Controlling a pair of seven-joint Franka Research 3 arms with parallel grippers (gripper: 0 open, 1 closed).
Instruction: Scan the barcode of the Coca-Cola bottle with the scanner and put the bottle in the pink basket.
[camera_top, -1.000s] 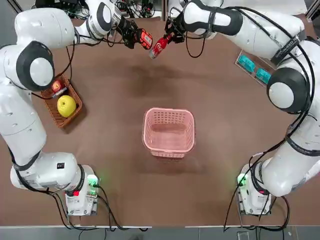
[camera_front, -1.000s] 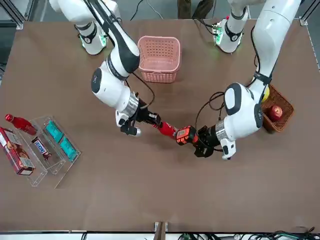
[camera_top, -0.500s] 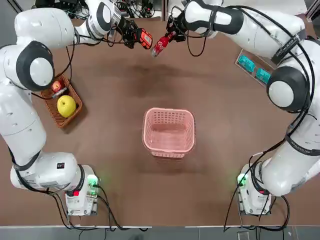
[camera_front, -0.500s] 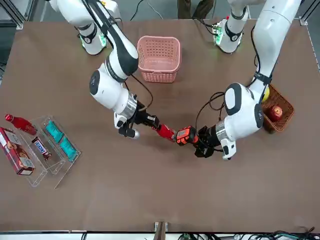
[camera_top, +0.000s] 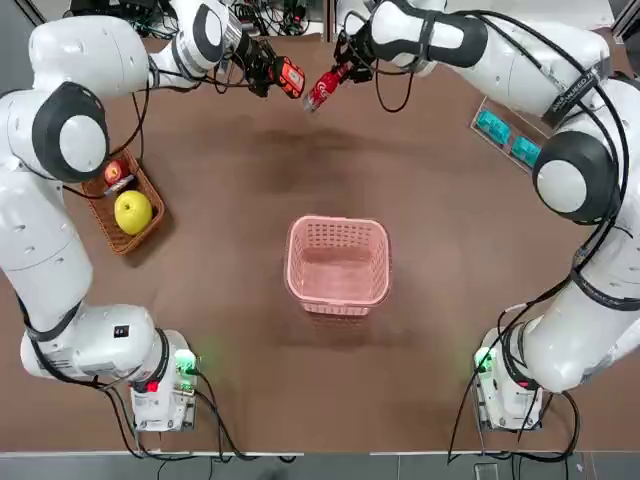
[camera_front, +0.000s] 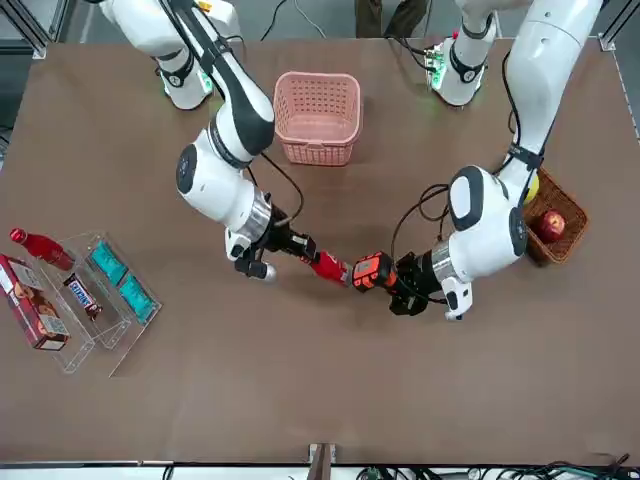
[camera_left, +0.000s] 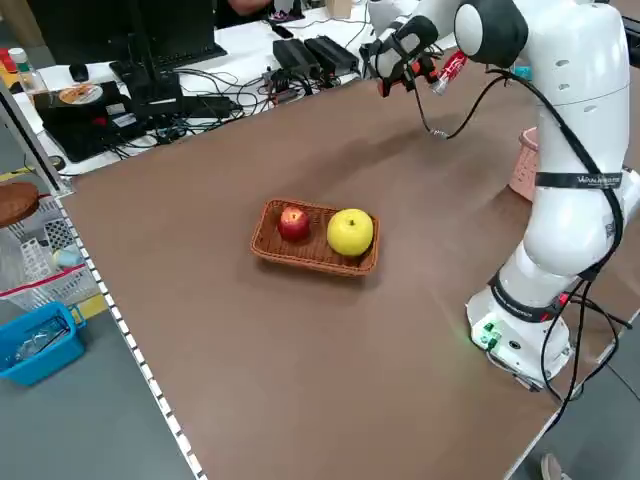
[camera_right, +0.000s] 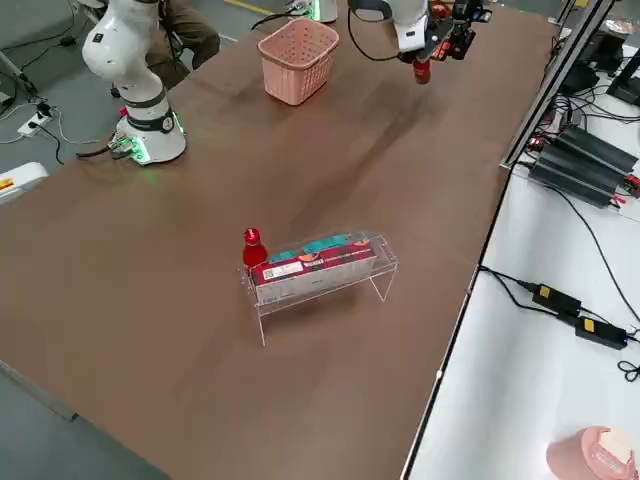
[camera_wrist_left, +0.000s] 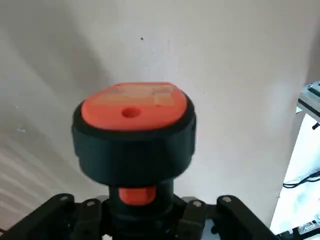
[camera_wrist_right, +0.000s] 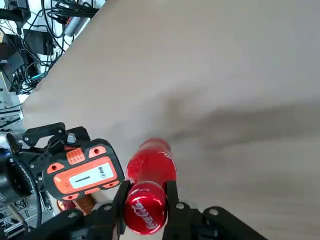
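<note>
Above far surface edge: right hand (camera_top: 338, 72) clamps Coca-Cola bottle (camera_top: 320, 88) near cap; light, rigid, slick. Left hand (camera_top: 262, 70) grips scanner (camera_top: 289, 77).

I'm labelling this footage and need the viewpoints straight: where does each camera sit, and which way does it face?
Top: overhead, arm bases at the bottom; left gripper holds the scanner, right gripper the Coca-Cola bottle.
Front: across the table, facing both arms; pink basket behind.
Left side: raised, over the wicker basket.
Right side: raised, over a clear rack.
Left wrist: scanner head only.
Right wrist: bottle, scanner beyond.
Top and front share both tools nearly touching.
</note>
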